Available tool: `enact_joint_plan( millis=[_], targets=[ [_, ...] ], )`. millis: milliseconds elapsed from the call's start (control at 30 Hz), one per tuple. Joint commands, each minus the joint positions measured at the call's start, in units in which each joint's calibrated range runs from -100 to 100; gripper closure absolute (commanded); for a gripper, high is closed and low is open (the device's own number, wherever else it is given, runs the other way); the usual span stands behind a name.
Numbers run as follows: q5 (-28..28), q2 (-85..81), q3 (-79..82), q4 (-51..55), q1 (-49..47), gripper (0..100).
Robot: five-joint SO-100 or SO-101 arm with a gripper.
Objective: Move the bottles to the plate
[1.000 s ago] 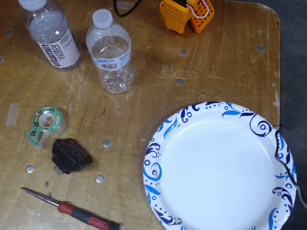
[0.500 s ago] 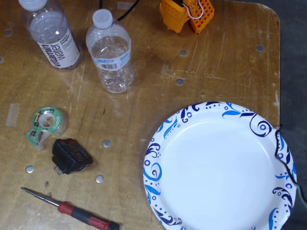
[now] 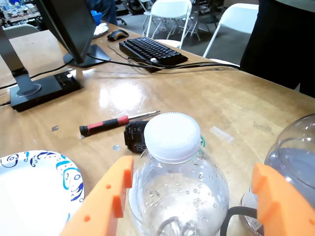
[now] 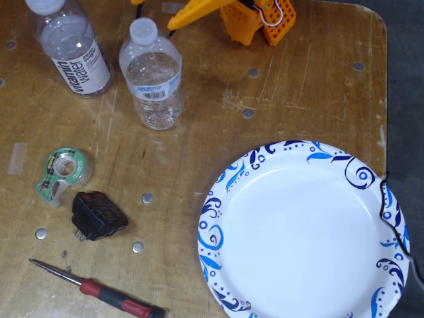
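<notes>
Crowding bottle [image 4: 154, 76]: tape [image 4: 61, 172], adapter [image 4: 97, 215], screwdriver [image 4: 99, 292].

Orange gripper [image 3: 189, 196], wrist view: jaws spread wide, one finger [image 3: 106, 199] left and one finger [image 3: 280, 201] right of the bottle [image 3: 177, 187], neither visibly touching it. Fixed view: the arm [image 4: 255, 16] enters at the top edge, just right of the same bottle [image 4: 154, 76], gripper tips in frame.

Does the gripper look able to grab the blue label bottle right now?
Probably yes. In the wrist view the open gripper already has an orange finger on each side of the blue-label bottle, with nothing between them. The vitamin water bottle stands close beside one finger.
</notes>
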Motion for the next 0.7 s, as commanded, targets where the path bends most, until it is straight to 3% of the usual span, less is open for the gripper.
enact_joint_plan(
  millis=[0,100,667],
  targets=[
    [0.2,-0.5,-1.0,-3.8,0.7,73],
    [0.0,-0.4,-0.2,-8.2,2.3,73],
    [0.8,-0.5,6.6,-11.8,3.0,71]
  ],
)
